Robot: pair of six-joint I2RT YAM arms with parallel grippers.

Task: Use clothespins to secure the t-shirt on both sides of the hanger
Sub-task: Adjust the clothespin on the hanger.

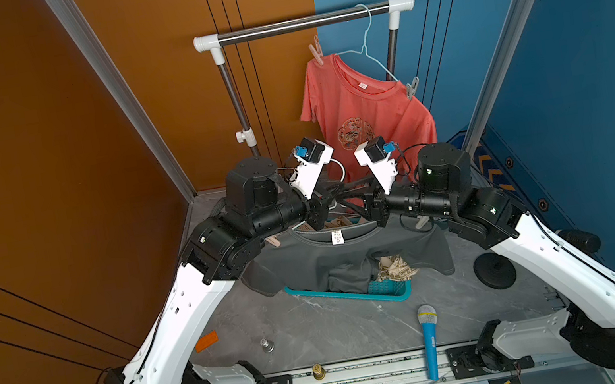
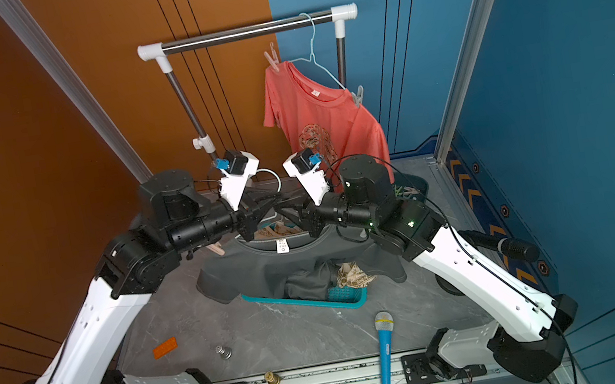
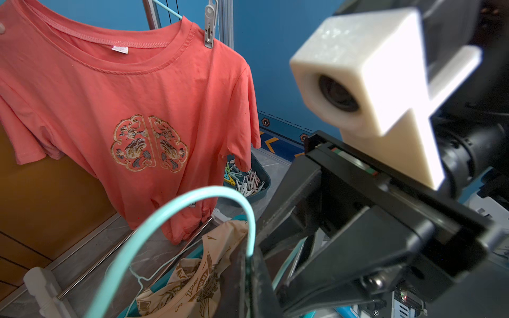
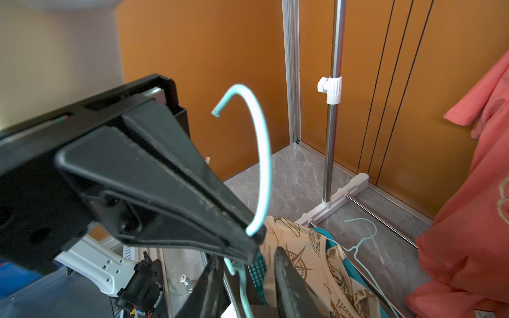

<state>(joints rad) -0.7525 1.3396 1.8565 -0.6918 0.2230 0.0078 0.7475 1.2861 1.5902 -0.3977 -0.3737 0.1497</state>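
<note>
A dark grey t-shirt (image 1: 349, 253) hangs on a teal wire hanger (image 3: 192, 198) held above the basket. My left gripper (image 3: 249, 256) is shut on the hanger just below its hook (image 4: 261, 154). My right gripper (image 4: 245, 275) is open, its two fingers either side of the hanger's neck without touching it. A pale pink clothespin sits at each shoulder of the grey shirt (image 1: 274, 242) (image 1: 421, 223). Many more clothespins (image 3: 245, 179) lie in a dark bin. In both top views the two grippers meet above the shirt's collar (image 1: 339, 192) (image 2: 283, 205).
An orange t-shirt (image 1: 368, 108) hangs pinned on the rack (image 1: 304, 22) behind. Below the grey shirt is a teal basket (image 1: 356, 298) with a cream printed garment (image 1: 393, 267). A blue microphone (image 1: 430, 336), an orange brick (image 1: 206, 340) and a spare hanger (image 4: 360, 239) lie around.
</note>
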